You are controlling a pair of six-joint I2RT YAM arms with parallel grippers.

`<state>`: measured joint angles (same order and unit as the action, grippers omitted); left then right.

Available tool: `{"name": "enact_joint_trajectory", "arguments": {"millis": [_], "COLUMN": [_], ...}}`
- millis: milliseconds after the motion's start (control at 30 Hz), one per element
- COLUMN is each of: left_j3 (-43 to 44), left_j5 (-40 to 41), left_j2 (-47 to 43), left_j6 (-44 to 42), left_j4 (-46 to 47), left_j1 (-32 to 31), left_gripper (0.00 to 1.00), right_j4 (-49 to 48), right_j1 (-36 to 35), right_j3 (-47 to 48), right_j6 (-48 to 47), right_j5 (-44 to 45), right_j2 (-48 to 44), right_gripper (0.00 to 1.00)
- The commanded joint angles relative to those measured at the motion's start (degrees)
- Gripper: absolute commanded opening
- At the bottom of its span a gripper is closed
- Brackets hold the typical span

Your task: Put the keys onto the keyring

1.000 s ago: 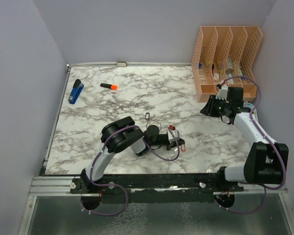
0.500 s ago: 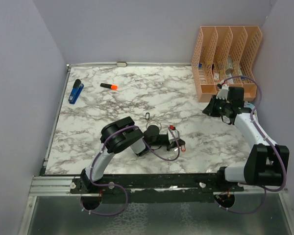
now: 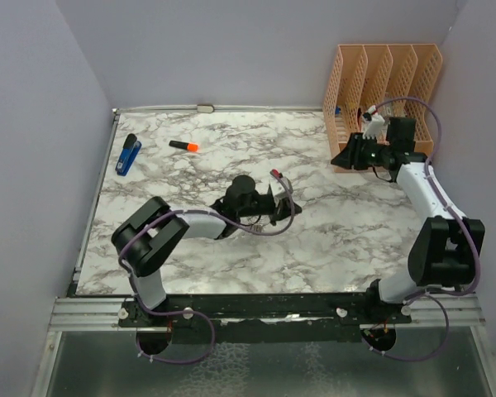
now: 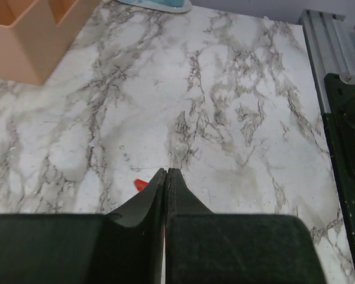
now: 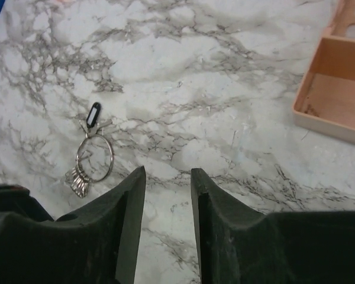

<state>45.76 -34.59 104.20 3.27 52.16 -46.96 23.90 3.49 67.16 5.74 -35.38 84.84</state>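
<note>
Your left pincer (image 4: 166, 171) is shut tight, fingertips pressed together. A sliver of red shows at the edge of its left finger. It looks to be pinching the red-tagged key (image 3: 275, 174) by the blade, though the fingers hide the metal itself. In the top view that tag is not visible; the fingertips are above the middle of the bench (image 5: 236, 53).

Your right pincer (image 5: 167, 171) stands partly open with nothing between its fingers. It hangs over the bench's far right part, near the orange file rack (image 5: 337, 89) that stands in the far right corner.

The keyring (image 5: 95, 156) lies flat near the middle of the bench, apart from both pincers. A bunch of small keys (image 5: 78, 181) sits at its near side, and the dark-headed key (image 5: 94, 113) touches its rim on the far side.

As a judgement, you are partway through. One key is picked up but not threaded, and nothing holds the ring. What is left is to steady or lift the ring with the right pincer, then work the held key onto the wire.
</note>
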Motion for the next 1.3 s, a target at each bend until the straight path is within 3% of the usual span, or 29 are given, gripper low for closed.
{"name": "enact_joint_trajectory", "arguments": {"millis": [0,100,133,167,333,500,633,767,1000,1133,1267], "left_j3": [3.3,6.0,6.9,7.7,13.1,17.1,19.2,21.8,23.5,23.5,22.8], "left_j5": [-5.6,-8.9,-10.0,-10.9,-13.3,-11.9,-11.6,-10.4,-11.4,-12.8,-13.2], "left_j2": [-7.5,-11.5,-12.3,-13.0,-15.9,-17.8,-19.2,-20.0,-20.7,-21.1,-21.8], "left_j6": [3.7,6.1,6.9,7.5,7.9,6.4,6.9,6.1,7.7,8.5,8.6], "left_j4": [-16.4,-23.5,-25.6,-27.3,-36.0,-41.6,-43.8,-46.9,-46.2,-45.9,-45.7], "left_j1": [4.5,9.2,10.8,12.5,19.9,25.9,31.7,37.3,46.0,49.7,52.6], "left_gripper": [0.00,0.00,0.00,0.00,0.00,0.00,0.00,0.00,0.00,0.00,0.00], "right_j4": [-0.6,-3.5,-5.6,-7.3,-13.1,-11.3,-9.1,0.3,6.3,9.8,8.7], "right_j1": [-1.6,-9.8,-13.2,-15.7,-17.4,-17.4,-17.7,-19.9,-33.8,-38.8,-40.0], "right_j3": [-0.1,-0.9,-1.5,-1.9,-4.0,-1.6,0.0,4.9,6.0,7.6,4.7], "right_j6": [-1.5,-7.6,-9.2,-10.5,-9.1,-4.7,-5.4,-6.5,-7.8,-6.8,-11.5], "right_j5": [-9.2,2.7,6.7,9.8,9.8,2.8,0.2,4.9,19.2,21.9,20.0], "right_j2": [-0.9,-10.8,-14.4,-17.1,-21.4,-14.1,-9.8,-5.1,1.8,6.5,7.4], "right_gripper": [0.48,0.78,0.95,1.00,0.99,0.99,0.94,0.81,0.63,0.58,0.56]}}
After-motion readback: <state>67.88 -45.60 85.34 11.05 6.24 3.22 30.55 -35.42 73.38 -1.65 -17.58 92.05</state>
